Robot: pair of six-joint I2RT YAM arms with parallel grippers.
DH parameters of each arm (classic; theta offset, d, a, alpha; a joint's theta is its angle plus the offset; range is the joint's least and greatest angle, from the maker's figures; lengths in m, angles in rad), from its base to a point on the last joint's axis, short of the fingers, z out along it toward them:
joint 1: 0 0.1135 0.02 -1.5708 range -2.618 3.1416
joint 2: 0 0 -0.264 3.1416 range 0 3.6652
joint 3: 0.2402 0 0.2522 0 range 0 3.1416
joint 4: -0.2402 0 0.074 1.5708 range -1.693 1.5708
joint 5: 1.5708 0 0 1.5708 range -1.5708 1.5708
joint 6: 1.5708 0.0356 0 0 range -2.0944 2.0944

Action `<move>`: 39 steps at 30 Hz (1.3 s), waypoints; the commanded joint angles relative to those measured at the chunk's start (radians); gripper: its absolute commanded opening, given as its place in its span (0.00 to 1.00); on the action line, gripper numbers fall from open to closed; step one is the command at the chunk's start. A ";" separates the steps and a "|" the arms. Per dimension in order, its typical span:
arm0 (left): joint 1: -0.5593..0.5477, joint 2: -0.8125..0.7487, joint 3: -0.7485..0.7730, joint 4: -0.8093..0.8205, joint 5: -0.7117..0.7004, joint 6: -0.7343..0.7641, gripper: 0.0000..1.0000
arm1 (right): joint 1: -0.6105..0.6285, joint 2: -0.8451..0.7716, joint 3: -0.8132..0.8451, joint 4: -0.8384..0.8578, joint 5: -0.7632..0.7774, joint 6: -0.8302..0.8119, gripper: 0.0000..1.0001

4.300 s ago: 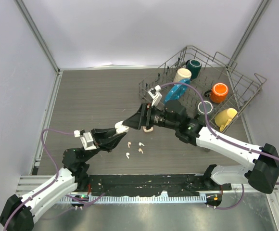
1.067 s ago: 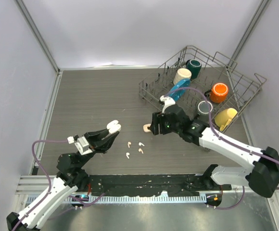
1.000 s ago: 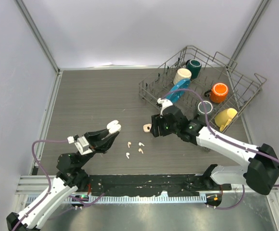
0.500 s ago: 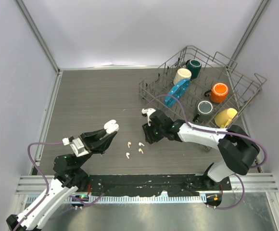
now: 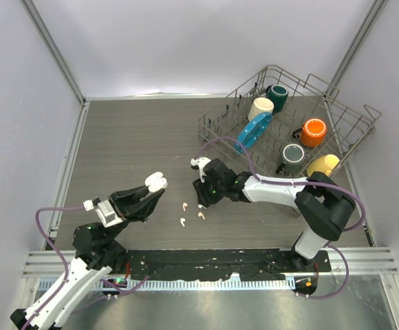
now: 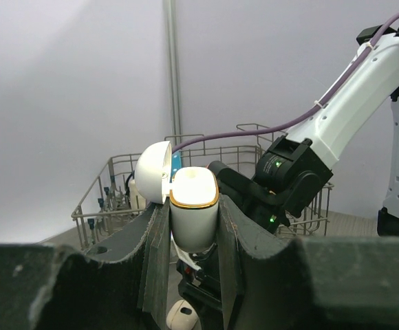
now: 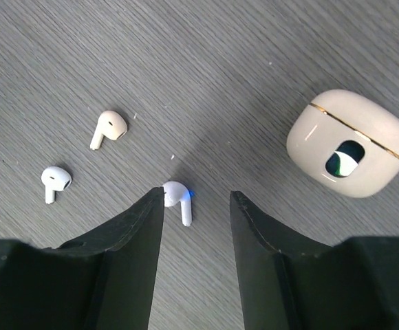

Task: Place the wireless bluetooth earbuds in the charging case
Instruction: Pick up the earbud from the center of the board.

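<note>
My left gripper (image 5: 150, 192) is shut on a white charging case (image 5: 156, 181) with its lid open, held upright above the table; in the left wrist view the case (image 6: 193, 214) sits between the jaws with a gold rim. My right gripper (image 5: 200, 199) is open, low over the earbuds. In the right wrist view a white earbud (image 7: 177, 200) with a blue light lies between the open jaws, next to the left fingertip. A peach earbud (image 7: 107, 128) and another white earbud (image 7: 55, 180) lie to its left. Four earbuds show from above, one of them near the left gripper (image 5: 184, 205).
A closed beige charging case (image 7: 351, 141) lies on the table right of the right gripper, also low in the left wrist view (image 6: 184, 318). A wire dish rack (image 5: 351, 113) with several mugs, one orange (image 5: 314, 132), stands at the back right.
The right gripper has left the beige case and moved left and nearer, down over the earbuds. The left gripper has drawn back to the left with the white case.
</note>
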 commanded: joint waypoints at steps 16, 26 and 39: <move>-0.004 -0.011 0.033 0.002 -0.015 0.006 0.00 | 0.048 0.078 0.076 0.006 -0.011 -0.038 0.49; -0.004 -0.007 0.030 0.003 -0.015 0.004 0.00 | 0.054 0.090 0.079 -0.027 0.057 -0.003 0.45; -0.004 -0.005 0.024 0.008 -0.023 0.009 0.00 | 0.054 0.082 0.056 -0.027 0.066 0.043 0.35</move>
